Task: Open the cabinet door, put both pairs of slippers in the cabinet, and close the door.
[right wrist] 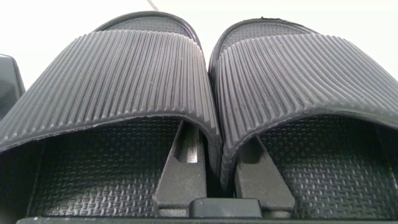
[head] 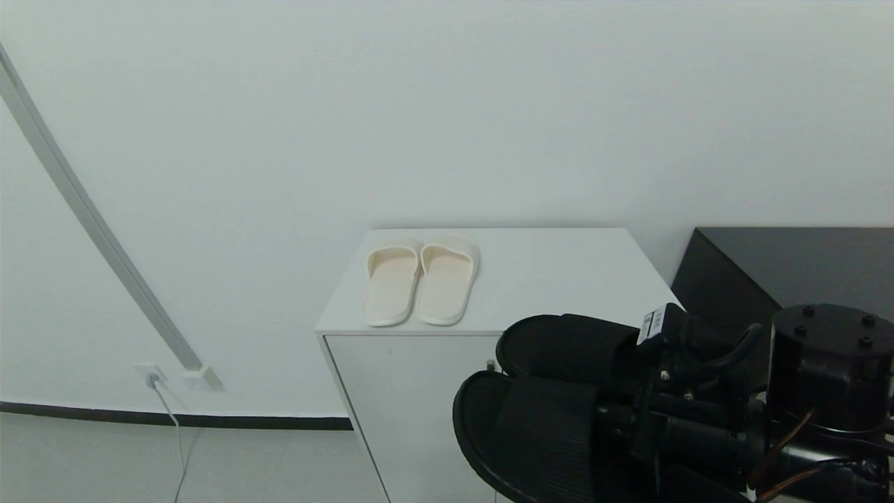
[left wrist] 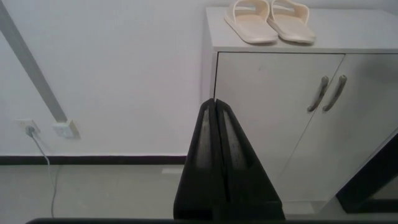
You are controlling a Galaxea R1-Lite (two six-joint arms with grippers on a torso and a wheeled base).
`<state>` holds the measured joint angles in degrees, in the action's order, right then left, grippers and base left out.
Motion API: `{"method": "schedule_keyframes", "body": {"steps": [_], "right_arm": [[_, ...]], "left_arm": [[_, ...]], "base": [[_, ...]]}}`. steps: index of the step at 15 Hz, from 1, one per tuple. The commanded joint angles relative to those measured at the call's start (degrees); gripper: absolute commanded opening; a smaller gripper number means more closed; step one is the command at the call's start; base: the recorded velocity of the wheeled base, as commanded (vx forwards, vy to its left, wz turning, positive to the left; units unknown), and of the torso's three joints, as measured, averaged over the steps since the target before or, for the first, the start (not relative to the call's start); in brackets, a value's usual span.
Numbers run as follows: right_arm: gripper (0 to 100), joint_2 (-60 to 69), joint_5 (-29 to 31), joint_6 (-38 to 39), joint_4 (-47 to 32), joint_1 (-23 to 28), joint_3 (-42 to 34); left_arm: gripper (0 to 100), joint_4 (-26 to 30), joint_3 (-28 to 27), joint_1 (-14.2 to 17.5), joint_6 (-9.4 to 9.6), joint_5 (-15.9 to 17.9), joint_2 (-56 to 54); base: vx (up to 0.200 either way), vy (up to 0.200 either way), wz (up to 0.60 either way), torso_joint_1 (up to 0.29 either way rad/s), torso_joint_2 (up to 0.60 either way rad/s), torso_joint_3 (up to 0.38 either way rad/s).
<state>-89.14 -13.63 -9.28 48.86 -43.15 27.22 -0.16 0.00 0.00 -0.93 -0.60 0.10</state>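
A pair of cream slippers [head: 421, 281] [left wrist: 268, 20] lies side by side on the left part of the white cabinet's top [head: 559, 265]. Both cabinet doors [left wrist: 273, 112] are closed, with two grey handles [left wrist: 327, 93] at their meeting edge. A pair of black ribbed slippers [head: 552, 391] [right wrist: 205, 93] hangs in front of the cabinet at its right, below the top. My right gripper [right wrist: 214, 168] is shut on them, one finger inside each slipper, pinching their inner walls together. My left gripper [left wrist: 216, 106] is shut on nothing, in the air left of the cabinet front.
A black piece of furniture [head: 789, 258] stands right of the cabinet. On the wall at the left are a slanted grey conduit [head: 84, 209] and an outlet [head: 150, 374] with a cable hanging to the floor. Bare floor lies left of the cabinet.
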Motion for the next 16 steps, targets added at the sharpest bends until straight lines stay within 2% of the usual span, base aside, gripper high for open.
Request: {"method": "schedule_keyframes", "body": {"steps": [1,6,7,10,16], "right_arm": [[0,0.3,-0.2,0.0,0.0,-0.2,-0.2],[0,0.2,-0.3,0.0,0.0,-0.4,-0.5],[0,0.1,-0.3,-0.1,0.0,-0.4,-0.5],[0,-0.1,-0.3,-0.1,0.0,-1.1,-0.8],[0,0.1,-0.3,-0.2,0.0,-1.1,-1.2]], "left_arm": [[0,0.0,0.0,0.0,-0.04,0.0,0.0],[0,0.0,0.0,0.0,-0.04,0.2,0.0],[100,0.1,0.0,0.0,-0.04,0.2,0.0],[100,0.0,0.0,0.0,-0.04,0.1,0.0],[100,0.0,0.0,0.0,-0.04,0.1,0.0]], "base": [[0.0,0.0,0.0,0.0,0.0,0.0],[0.0,0.0,0.0,0.0,0.0,0.0],[0.0,0.0,0.0,0.0,0.0,0.0],[0.0,0.0,0.0,-0.072,0.14,0.083],[0.0,0.0,0.0,-0.184,0.44,0.241]]}}
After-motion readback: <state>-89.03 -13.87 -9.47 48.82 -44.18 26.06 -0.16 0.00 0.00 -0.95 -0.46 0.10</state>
